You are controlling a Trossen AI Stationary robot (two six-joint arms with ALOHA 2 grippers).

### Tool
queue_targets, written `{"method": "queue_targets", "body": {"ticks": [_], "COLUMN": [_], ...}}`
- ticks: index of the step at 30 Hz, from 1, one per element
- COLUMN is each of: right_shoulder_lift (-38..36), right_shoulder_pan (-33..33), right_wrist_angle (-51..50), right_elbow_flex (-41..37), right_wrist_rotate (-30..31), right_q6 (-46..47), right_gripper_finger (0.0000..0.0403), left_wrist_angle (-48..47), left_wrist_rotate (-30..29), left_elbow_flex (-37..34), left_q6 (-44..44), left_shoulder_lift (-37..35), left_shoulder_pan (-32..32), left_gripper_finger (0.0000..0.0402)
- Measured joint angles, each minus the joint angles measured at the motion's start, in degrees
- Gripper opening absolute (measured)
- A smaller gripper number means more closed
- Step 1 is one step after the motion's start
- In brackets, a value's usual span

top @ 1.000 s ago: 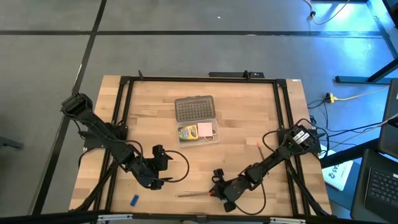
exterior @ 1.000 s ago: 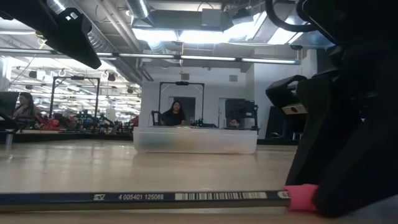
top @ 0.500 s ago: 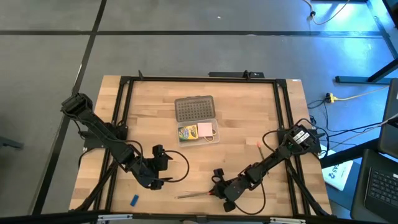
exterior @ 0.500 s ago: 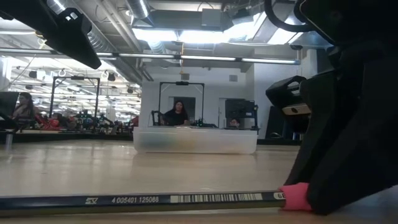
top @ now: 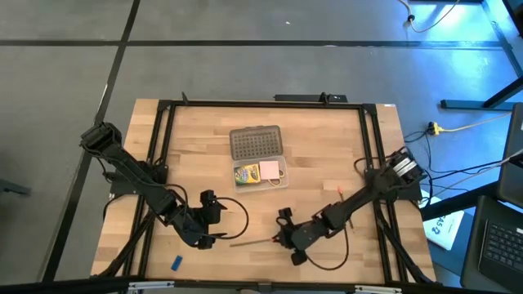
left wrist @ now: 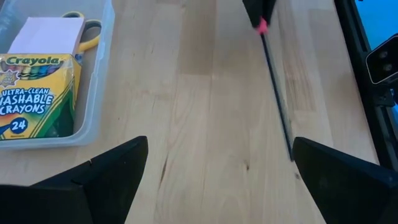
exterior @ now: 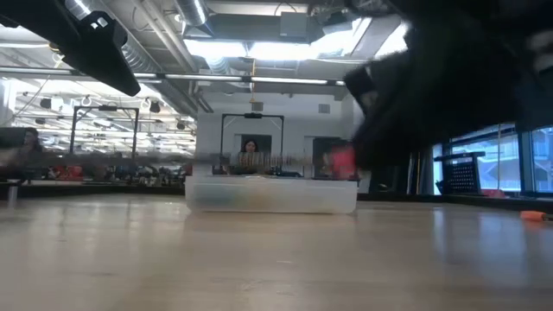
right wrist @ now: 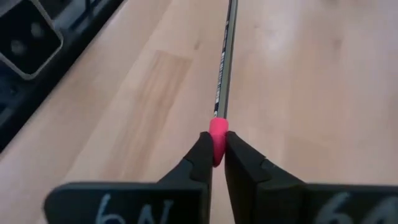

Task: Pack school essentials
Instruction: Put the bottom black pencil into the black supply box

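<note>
While the left gripper (top: 214, 219) waits over the table (top: 327, 155) on the near left side of the clear case (top: 260, 167), its jaws spread wide with nothing between them, the right gripper (top: 282, 238) has its fingers (right wrist: 202, 163) pinched together on the pink eraser end of a dark pencil (top: 253, 242). From overhead the pencil lies out toward the left arm from that grip, on the near side of the case and well apart from it. In the right wrist view the pencil (right wrist: 224, 62) runs straight away from the fingertips over the wood; in the low view it shows as a blurred streak level with the top of the case (exterior: 270, 194), so it appears to be off the table, though its height cannot be told more closely. The left wrist view catches the same pencil (left wrist: 277, 93) with its pink tip held at the far end. Inside the case sit the green-yellow crayon box (left wrist: 34, 93), the pink square notepad (left wrist: 46, 36) beside it, and the yellow-handled scissors (left wrist: 92, 36) partly tucked behind the notepad; the grey studded lid (top: 256, 143) lies open on the far side. A tiny blue eraser (top: 176, 263) rests near the table's front edge, well to the near left of the case, and a second thin pencil (top: 338, 193) with an orange tip lies to the case's right, beside the right arm. Beyond the table in the low view, people sit in the room behind the case.
</note>
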Motion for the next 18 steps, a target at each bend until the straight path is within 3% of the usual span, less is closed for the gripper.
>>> {"method": "queue_targets", "body": {"ticks": [12,18], "right_shoulder_lift": [-16.8,-19.6], "right_shoulder_pan": [-6.0,-10.5], "right_wrist_angle": [-23.7,-28.7], "right_elbow_flex": [0.1,0.1], "right_wrist_rotate": [8.0,8.8], "right_q6": [-7.2,-13.5], "right_gripper_finger": [0.0029,0.0030], "left_wrist_angle": [0.0,0.1], "left_wrist_rotate": [0.0,0.0], "left_elbow_flex": [0.0,0.0], "left_q6": [0.0,0.0], "left_shoulder_lift": [0.0,0.0], "left_shoulder_pan": [0.0,0.0], "left_gripper_finger": [0.0395,0.0395]}}
